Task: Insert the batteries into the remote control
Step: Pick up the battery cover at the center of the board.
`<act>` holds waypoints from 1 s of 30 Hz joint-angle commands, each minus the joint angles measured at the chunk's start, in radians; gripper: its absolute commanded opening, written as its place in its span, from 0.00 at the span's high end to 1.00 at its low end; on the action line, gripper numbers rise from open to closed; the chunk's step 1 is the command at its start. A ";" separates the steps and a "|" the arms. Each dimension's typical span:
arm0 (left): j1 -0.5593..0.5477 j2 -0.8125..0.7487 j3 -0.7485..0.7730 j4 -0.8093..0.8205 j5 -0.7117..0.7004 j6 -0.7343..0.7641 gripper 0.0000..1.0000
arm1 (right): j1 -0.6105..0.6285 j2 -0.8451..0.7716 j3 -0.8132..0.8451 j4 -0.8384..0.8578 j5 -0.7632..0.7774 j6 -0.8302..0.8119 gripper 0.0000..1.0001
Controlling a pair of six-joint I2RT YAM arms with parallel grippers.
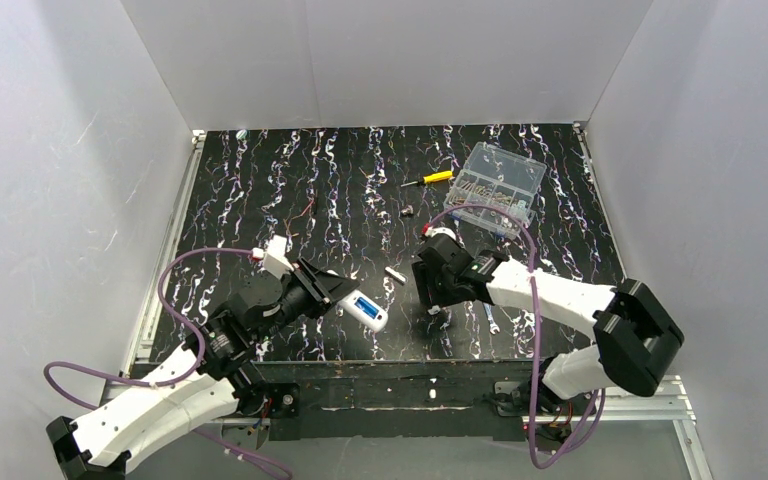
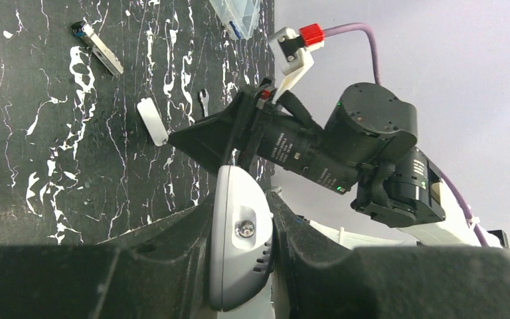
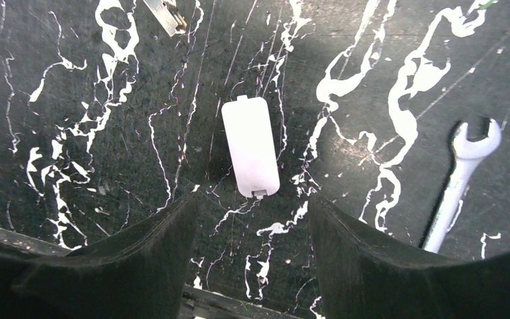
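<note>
Right end effector [image 3: 252, 207] hangs released, its fingers spread wide, just over the black white-veined table [image 3: 73, 199]. The small flat white plastic battery cover [image 3: 250, 147] lies directly beneath and a little forward of it, in line with the gap between the two fingers. The cover's long axis runs away from the wrist, slightly tilted, so the fingers would close across its narrow width. The coming grasp turns on that alignment, and since the cover lies flat on the table, I judge its edges will be hard to catch. A flat silver wrench [image 3: 461, 174] lies off to this end effector's right, apart from the cover. Left end effector [image 2: 239, 216] is clenched on the slim white plastic remote control [image 1: 378, 320], holding it well to the left of the cover. A blue patch in the remote's open back is probably the batteries [image 1: 363, 305], already seated. The right arm is plainly the nearer one to the cover.
</note>
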 commanded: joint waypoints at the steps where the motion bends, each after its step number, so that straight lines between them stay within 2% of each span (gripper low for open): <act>1: -0.001 -0.001 0.023 0.052 0.003 0.004 1.00 | 0.018 0.027 -0.040 0.118 -0.001 -0.032 0.31; 7: -0.001 0.013 0.025 0.066 0.009 0.005 1.00 | 0.021 0.076 -0.040 0.136 0.008 -0.046 0.33; 18: -0.001 0.011 0.008 0.083 0.004 -0.003 1.00 | 0.023 0.129 -0.060 0.156 -0.021 -0.046 0.46; 30: -0.001 0.003 -0.001 0.091 -0.002 -0.001 1.00 | 0.030 0.130 -0.082 0.143 -0.018 -0.035 0.47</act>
